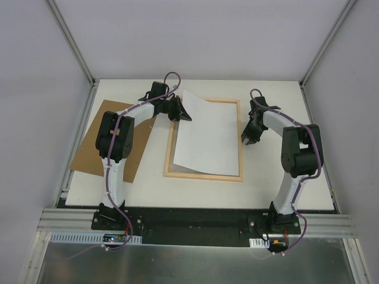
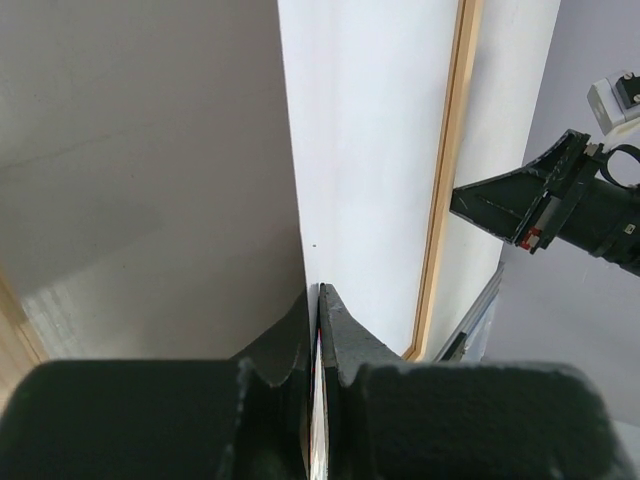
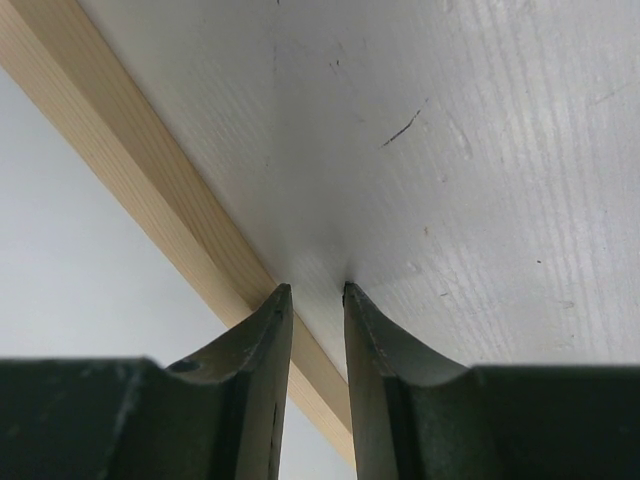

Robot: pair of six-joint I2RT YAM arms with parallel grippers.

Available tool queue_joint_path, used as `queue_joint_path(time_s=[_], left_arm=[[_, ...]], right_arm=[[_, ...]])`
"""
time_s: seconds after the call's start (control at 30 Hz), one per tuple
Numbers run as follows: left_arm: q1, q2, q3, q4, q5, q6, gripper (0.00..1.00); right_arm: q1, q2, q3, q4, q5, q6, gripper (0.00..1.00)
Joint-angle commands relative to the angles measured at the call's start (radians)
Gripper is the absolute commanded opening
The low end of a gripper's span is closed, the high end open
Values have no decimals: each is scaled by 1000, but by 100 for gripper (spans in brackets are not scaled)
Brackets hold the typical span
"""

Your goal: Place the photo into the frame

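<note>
- Pinching one side edge of the photo (image 2: 365, 150) in the left pincer (image 2: 321, 290), jaws pressed together on the sheet with no gap showing.
- Just ahead of those tips: white reverse side up, spread over the frame (image 2: 448, 170). Held edge raised and, seen from above, its far corner poking out past the frame's far rail, so skewed rather than squared up.
- Risk here: letting go now likely to leave an edge riding on a wooden rail instead of lying down inside. Dragging to correct it likely to crease or tear the thin paper at the pinch.
- Across the sheet from the left pincer: right pincer (image 3: 317, 290), tips narrowly apart with nothing between them, pointed down at the surface (image 1: 195, 192) just beside the frame's outer rail. Touching the wood or not, cannot tell.
- Risk there: frame not gripped, so any tug on the sheet may slide it, and a nudge from those tips may shift it too.
- Behind the left pincer, partly under its arm: brown backing board (image 1: 89, 154), lying apart from the frame.
</note>
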Motion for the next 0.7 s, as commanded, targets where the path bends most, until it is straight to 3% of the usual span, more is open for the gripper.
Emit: queue_joint_path(time_s=[0.0,0.13,0.27,0.67], left_arm=[[0,12,39,-21,19,30,0],[10,3,28,-33,2,37,11],[17,-24,-3,-35,-18,51,31],[50,-161,-58,-108,-180,112,63]], right_arm=[[14,14,42,-16,-27,-7,30],[14,6,51,-27,-15,-15,37],[0,-10,49,-30,-15,-15,44],[-31,-75,65,-53,-15,-30,45]])
